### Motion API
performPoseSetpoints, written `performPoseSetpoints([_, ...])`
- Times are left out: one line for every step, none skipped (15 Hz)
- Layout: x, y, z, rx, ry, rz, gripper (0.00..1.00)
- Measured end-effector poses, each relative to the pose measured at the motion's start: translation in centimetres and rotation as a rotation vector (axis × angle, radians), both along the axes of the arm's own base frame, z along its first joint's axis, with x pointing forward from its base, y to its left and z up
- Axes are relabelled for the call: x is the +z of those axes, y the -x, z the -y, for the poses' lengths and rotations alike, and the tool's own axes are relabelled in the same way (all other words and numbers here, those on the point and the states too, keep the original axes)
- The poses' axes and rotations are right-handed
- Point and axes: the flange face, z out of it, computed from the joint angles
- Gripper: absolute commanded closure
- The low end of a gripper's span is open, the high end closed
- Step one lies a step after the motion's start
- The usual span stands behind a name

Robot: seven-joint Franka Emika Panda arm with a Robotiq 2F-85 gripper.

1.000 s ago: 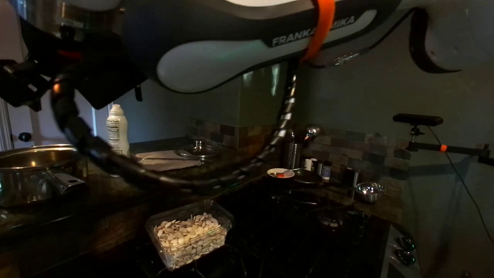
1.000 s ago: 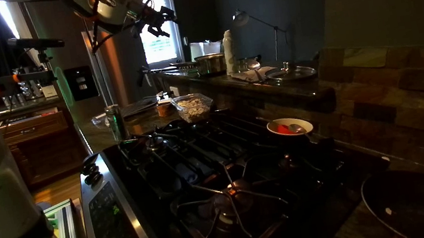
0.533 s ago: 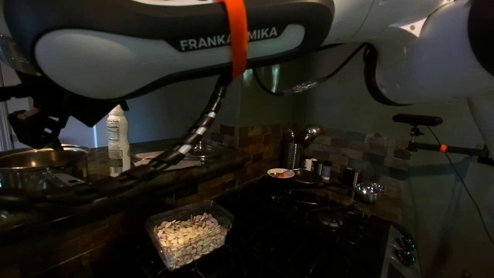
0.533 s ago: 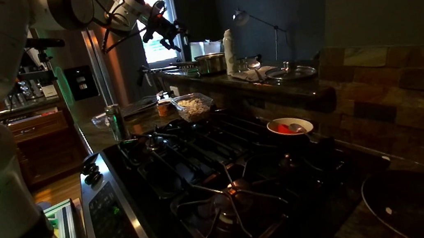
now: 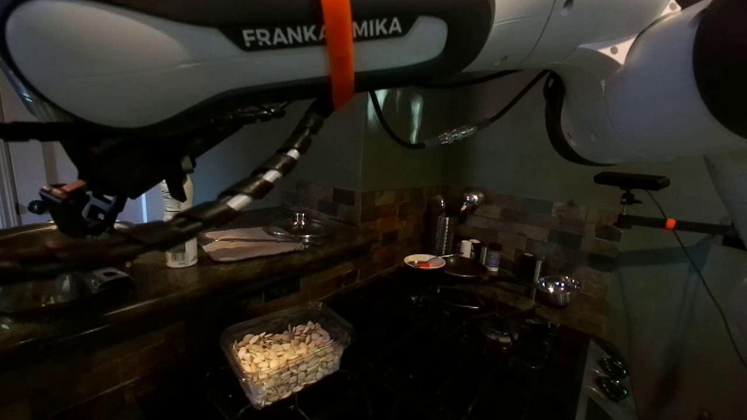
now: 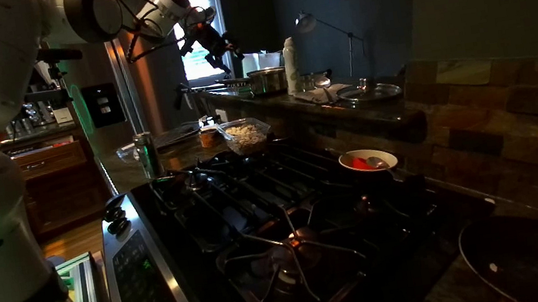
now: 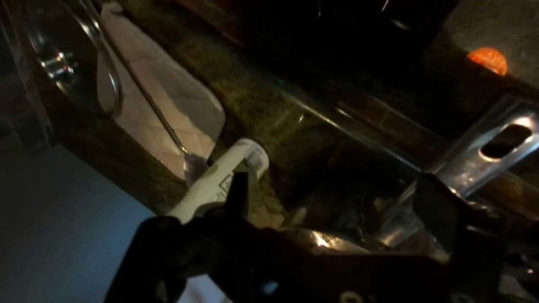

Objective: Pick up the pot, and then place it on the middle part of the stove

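Observation:
The pot is a shiny steel saucepan on the raised dark counter. It shows in both exterior views, partly behind the arm's cable (image 5: 46,294) and at the back beside the white bottle (image 6: 268,82). In the wrist view its long slotted handle (image 7: 476,168) points to the upper right. The black stove (image 5: 437,350) lies lower, and its grates (image 6: 258,189) show in an exterior view. My gripper (image 6: 233,62) is above and beside the pot. In the wrist view the gripper (image 7: 334,179) is open, its fingers wide apart. Its right finger overlaps the handle; contact cannot be told.
A white bottle (image 7: 246,162) stands close to the pot. A cloth (image 7: 168,92) with a spoon and a glass lid (image 6: 368,92) lie along the counter. A clear dish of pale seeds (image 5: 286,361) sits at the stove's end. A bowl (image 6: 368,162) stands on the stove's far side.
My arm has swung across, and the gripper has moved down and closer to the pot. The pot, bottle and dish have not moved.

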Motion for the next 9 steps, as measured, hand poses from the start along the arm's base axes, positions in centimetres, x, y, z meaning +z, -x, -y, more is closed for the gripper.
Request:
performPoseSetpoints([-0.4, 0.0, 0.3, -0.038, -0.012, -0.034, 0.00])
performPoseSetpoints([-0.8, -0.1, 0.4, -0.071, -0.037, -0.066, 0.00])
performPoseSetpoints([-1.0, -0.2, 0.3, -0.095, -0.066, -0.088, 0.00])
performPoseSetpoints([-1.0, -0.3, 0.3, -0.116, -0.098, -0.102, 0.00])
performPoseSetpoints([-0.7, -0.5, 0.2, -0.132, -0.130, -0.109, 0.00])
performPoseSetpoints([-0.3, -0.6, 0.1, -0.149, -0.157, -0.104, 0.00])
performPoseSetpoints([0.3, -0.8, 0.1, -0.168, -0.182, -0.088, 0.00])
performPoseSetpoints([1.1, -0.9, 0.1, -0.188, -0.209, -0.064, 0.00])
performPoseSetpoints([2.0, -1.0, 0.1, -0.207, -0.235, -0.040, 0.00])
